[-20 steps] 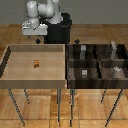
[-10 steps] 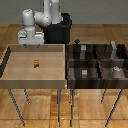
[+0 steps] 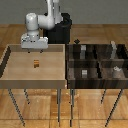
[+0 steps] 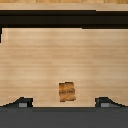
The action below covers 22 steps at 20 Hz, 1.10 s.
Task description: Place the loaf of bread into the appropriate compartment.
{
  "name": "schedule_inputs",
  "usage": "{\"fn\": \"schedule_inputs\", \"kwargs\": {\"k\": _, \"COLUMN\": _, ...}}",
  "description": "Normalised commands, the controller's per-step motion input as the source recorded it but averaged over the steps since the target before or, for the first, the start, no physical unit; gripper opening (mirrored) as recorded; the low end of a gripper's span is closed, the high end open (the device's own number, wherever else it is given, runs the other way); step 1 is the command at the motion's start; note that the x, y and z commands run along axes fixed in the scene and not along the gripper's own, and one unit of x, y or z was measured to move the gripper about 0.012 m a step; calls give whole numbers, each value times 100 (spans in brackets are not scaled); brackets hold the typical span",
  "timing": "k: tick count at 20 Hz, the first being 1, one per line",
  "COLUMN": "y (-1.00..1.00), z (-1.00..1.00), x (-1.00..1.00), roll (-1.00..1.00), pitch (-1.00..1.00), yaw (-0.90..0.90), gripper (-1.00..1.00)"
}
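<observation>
The jaws stand spread wide with nothing between them; in the wrist view both fingertips (image 4: 22, 102) show far apart, with the loaf (image 4: 66, 91) lying between and below them, roughly centred. The gripper (image 3: 34, 49) hangs above the loaf (image 3: 36, 63), not touching it. By my reading the task is barely begun: descent, grasp, carry and release are all left.

The loaf sits on the floor of a light wooden tray (image 3: 10, 80), walled on all sides, with bare room around it. Farther off, beside the tray, a dark compartment box (image 3: 98, 62) holds small grey-white blocks (image 3: 84, 73). Both stand on thin legs over wood flooring.
</observation>
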Motion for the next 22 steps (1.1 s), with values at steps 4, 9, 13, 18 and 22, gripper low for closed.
{"fn": "schedule_inputs", "kwargs": {"k": 4, "y": 0, "z": -25, "x": -25, "roll": 0, "pitch": 0, "yaw": 0, "gripper": 100}}
{"fn": "schedule_inputs", "kwargs": {"k": 9, "y": 0, "z": -20, "x": -20, "roll": 0, "pitch": 0, "yaw": 0, "gripper": 100}}
{"fn": "schedule_inputs", "kwargs": {"k": 13, "y": 0, "z": -75, "x": 0, "roll": 0, "pitch": 0, "yaw": 0, "gripper": 100}}
{"fn": "schedule_inputs", "kwargs": {"k": 18, "y": -24, "z": -40, "x": 0, "roll": 0, "pitch": 0, "yaw": 0, "gripper": 100}}
{"fn": "schedule_inputs", "kwargs": {"k": 22, "y": 0, "z": -50, "x": 0, "roll": 0, "pitch": 0, "yaw": 0, "gripper": 100}}
